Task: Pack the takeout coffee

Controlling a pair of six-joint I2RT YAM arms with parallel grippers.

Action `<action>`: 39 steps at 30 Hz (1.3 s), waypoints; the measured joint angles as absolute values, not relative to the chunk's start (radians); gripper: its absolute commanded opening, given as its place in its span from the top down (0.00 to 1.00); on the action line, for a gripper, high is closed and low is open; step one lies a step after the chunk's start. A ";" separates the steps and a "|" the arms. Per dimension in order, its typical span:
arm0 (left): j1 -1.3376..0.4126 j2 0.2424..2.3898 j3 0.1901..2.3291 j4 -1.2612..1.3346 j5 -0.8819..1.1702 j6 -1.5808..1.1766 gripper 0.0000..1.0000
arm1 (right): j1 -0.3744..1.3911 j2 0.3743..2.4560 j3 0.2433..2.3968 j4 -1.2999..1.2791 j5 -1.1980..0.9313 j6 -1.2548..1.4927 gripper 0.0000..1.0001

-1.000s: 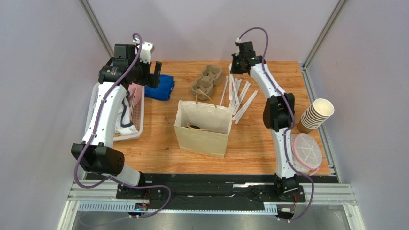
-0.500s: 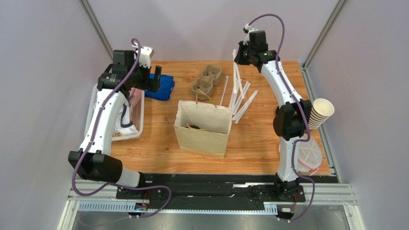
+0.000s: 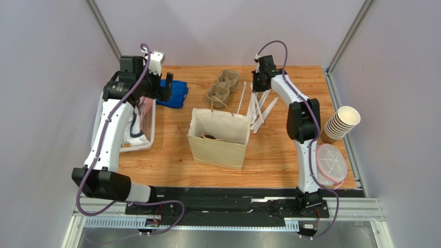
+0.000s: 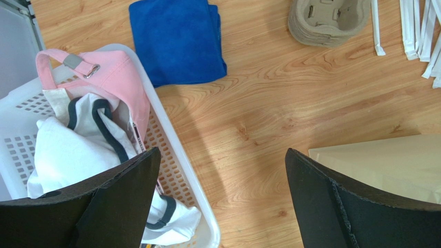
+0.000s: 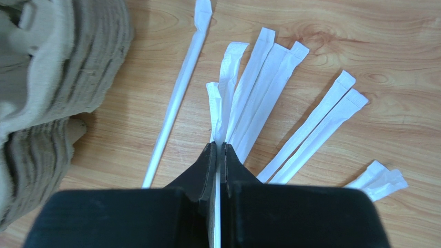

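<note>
The paper bag [image 3: 220, 142] stands open in the middle of the table. A dark curved shape [image 3: 209, 137] shows inside it; I cannot tell whether it is the lid of the takeout coffee, and no lidded cup shows plainly in any view. My right gripper [image 3: 257, 83] is low over the fan of white wrapped straws [image 3: 260, 106]. In the right wrist view it [image 5: 218, 147] is shut on one wrapped straw [image 5: 214, 106]. My left gripper [image 3: 164, 85] is open and empty, and in the left wrist view it [image 4: 222, 155] hangs above the basket's rim and bare wood.
A white basket [image 3: 150, 135] with clothes sits at the left, and its rim shows in the left wrist view [image 4: 173, 142]. A blue cloth [image 3: 173, 93] and stacked pulp cup carriers [image 3: 223, 85] lie at the back. Stacked lidless cups [image 3: 341, 124] and a round clear container [image 3: 331, 163] are at the right edge.
My right gripper rose toward the back half a second ago and has now come down and forward onto the straws. My left gripper has shifted slightly.
</note>
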State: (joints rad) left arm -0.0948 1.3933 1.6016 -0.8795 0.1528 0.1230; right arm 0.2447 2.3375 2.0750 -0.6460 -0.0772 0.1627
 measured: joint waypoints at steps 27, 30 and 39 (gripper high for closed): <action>-0.091 1.479 1.695 -0.954 0.129 0.154 0.01 | 0.310 2.516 2.268 -0.624 -0.065 0.281 0.64; -0.091 1.480 1.695 -0.955 0.127 0.160 0.01 | 0.312 2.547 2.275 -0.624 -0.061 0.284 0.64; -0.091 1.483 1.695 -0.971 0.121 0.167 0.01 | 0.312 2.585 2.331 -0.590 -0.031 0.280 0.64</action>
State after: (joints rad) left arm -0.0910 1.4826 1.6955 -0.9710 0.1211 0.1665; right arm 0.3122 2.5851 2.3314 -0.5900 -0.0311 0.2802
